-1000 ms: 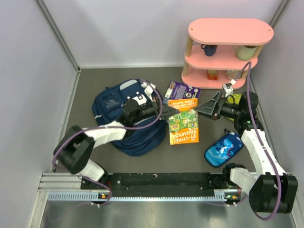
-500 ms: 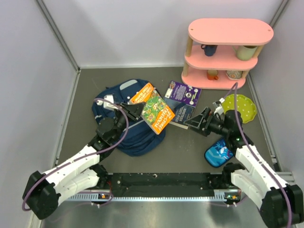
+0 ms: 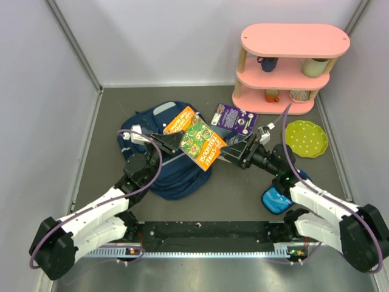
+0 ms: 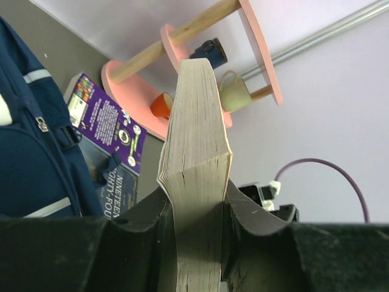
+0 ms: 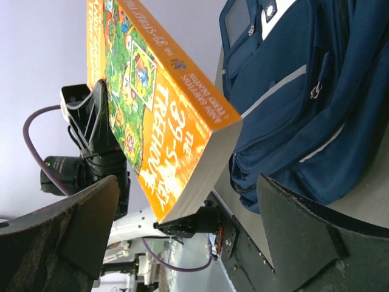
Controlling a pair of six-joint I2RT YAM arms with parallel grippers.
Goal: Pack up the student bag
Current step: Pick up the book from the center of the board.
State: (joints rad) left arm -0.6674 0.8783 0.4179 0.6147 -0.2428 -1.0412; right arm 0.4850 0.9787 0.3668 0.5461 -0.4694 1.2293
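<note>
**Paperback gripped over the bag**
Your left gripper (image 3: 173, 142) is clamped on 1 orange-and-green paperback book (image 3: 197, 141) by its page edge. The large navy blue fabric backpack (image 3: 182, 179) lies on the grey table (image 3: 243, 188) at about 9 o'clock from centre, with the paperback tilted over its 2 o'clock corner. Your right gripper (image 3: 234, 152) stands wide, holding nothing, just beside the paperback's 4 o'clock edge. A purple book (image 3: 234, 118) lies at 2 o'clock of the paperback.

Bright, even light, soft shadows, sharp
</note>
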